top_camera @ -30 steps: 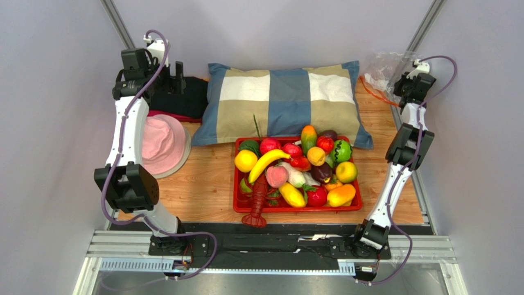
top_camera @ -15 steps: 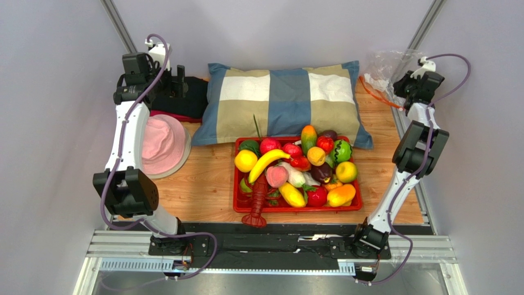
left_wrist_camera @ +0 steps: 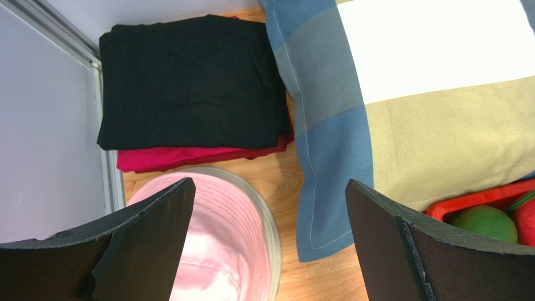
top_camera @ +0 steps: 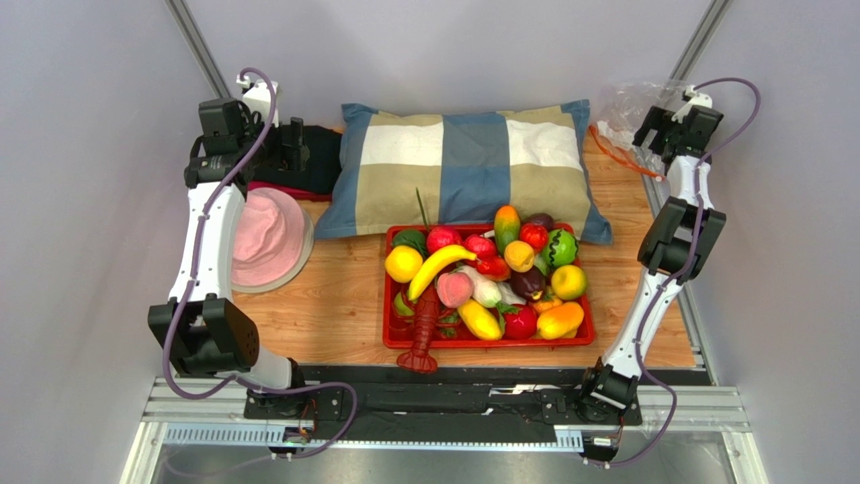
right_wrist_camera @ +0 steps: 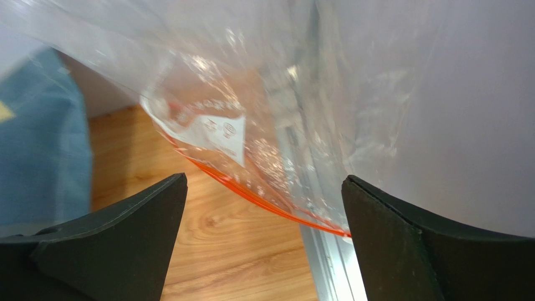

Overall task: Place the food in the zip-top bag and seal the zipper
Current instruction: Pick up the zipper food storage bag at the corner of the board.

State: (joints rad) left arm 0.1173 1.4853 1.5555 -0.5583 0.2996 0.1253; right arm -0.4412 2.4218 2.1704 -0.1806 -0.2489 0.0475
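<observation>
- Top external view: the wooden table [top_camera: 333, 303] carries a checked pillow [top_camera: 469, 161] at 12 o'clock.
- A red tray [top_camera: 505, 344] sits at the centre, just at 6 o'clock of the pillow, heaped with the food, among it a yellow banana [top_camera: 439, 267], a pink peach [top_camera: 454, 289] and an orange-green mango [top_camera: 507, 227].
- A pink hat [top_camera: 264, 242] lies at 9 o'clock, with a folded black cloth [left_wrist_camera: 188, 81] on a red one [left_wrist_camera: 188, 157] at 10 o'clock.
- The zip-top bag [top_camera: 626, 111] is crumpled in the corner at 2 o'clock, empty and well apart from the tray.
- Its zipper [right_wrist_camera: 251, 194] slants across the right wrist view.
- The right gripper [right_wrist_camera: 264, 182] is spread wide at the bag, with the zipper seen between the fingers; contact cannot be told.
- The left gripper [left_wrist_camera: 269, 188] is spread wide, holding nothing, above the hat and cloths.
</observation>
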